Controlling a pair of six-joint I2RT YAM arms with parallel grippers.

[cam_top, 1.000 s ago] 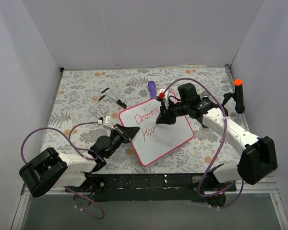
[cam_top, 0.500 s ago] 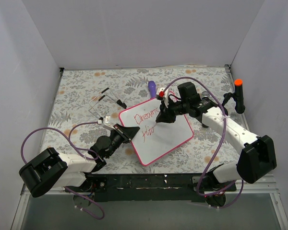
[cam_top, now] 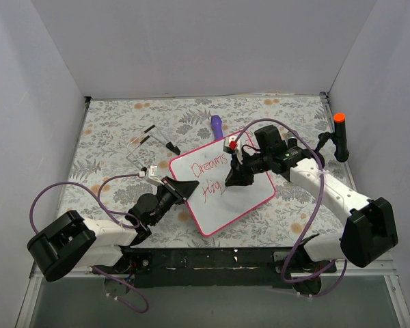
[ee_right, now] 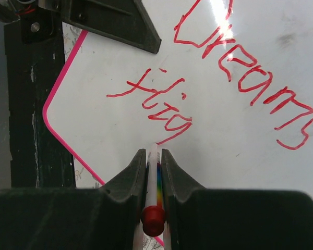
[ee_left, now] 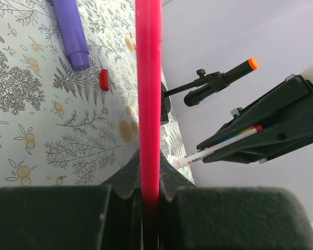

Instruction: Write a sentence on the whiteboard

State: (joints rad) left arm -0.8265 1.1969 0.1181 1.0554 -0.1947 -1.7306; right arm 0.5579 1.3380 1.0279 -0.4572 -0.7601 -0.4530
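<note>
Floral tablecloth (cam_top: pixel 109 130) bears whiteboard (cam_top: pixel 239 201) under marker (ee_left: pixel 219 146), purple stick (cam_top: pixel 216 126) just beyond.

1. The whiteboard (cam_top: pixel 240 199) is a small white rectangle with a thin pink-red frame and rounded corners. In the top view it sits just below the centre of the frame. It is turned so that its corners point up, down, left and right.
2. Its lower left edge sits between the closed fingers of the left gripper (cam_top: pixel 186 188). In the left wrist view the frame shows edge-on as a pink-red bar running up the middle of the picture.
3. The sentence (ee_right: pixel 240 70) is thin red handwriting in two slanting lines. "Dreams" runs across the upper right of the right wrist view. "Hig" lies below it, near the centre.
4. The lower right half of the board is bare white.
</note>
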